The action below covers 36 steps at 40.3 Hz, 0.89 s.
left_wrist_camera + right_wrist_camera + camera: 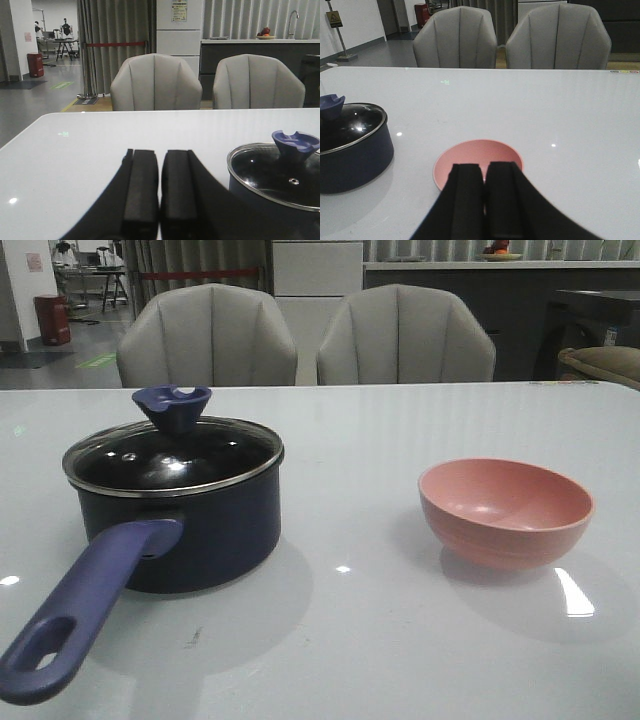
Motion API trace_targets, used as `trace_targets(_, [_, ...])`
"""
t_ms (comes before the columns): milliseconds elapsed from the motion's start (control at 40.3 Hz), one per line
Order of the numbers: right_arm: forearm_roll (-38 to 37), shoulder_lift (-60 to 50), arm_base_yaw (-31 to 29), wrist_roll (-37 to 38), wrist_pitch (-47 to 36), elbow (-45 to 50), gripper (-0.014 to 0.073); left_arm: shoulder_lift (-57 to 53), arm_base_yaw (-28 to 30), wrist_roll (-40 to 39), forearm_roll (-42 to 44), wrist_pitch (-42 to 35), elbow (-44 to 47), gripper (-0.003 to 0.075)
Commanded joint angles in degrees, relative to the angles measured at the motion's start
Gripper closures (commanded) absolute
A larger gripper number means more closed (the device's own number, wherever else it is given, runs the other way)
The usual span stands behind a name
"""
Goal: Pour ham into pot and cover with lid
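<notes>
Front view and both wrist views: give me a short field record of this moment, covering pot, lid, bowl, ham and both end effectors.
pot: on table, left side, handle toward the camera
lid: seated on the pot, knob up
bowl: pink, upright, right of the pot, apart from it
bowl contents: none visible
ham: not visible; the glass shows only reflections
left end effector: shut, empty, beside the pot
right end effector: shut, empty, short of the bowl
</notes>
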Motion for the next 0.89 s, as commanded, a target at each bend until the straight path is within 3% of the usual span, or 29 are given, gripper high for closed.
trace_targets(0, [0.2, 0.6, 0.0, -0.3, -4.8, -1.6, 0.0444, -1.0, 0.1, -0.2, 0.0, -4.7, 1.1, 0.0607])
trace_targets(273, [-0.9, 0.6, -0.2, -0.4, -5.9, -1.0, 0.0444, -1.0, 0.1, -0.2, 0.0, -4.7, 1.1, 0.0607])
trace_targets(595, [-22.2, -5.3, -6.4, 14.0, -9.8, 5.2, 0.0444, -1.0, 0.1, -0.2, 0.0, -4.7, 1.1, 0.0607])
trace_targets(868, [-20.8, -11.7, -6.6, 14.1, -11.7, 9.7, 0.0444, -1.0, 0.1, -0.2, 0.0, -4.7, 1.1, 0.0607])
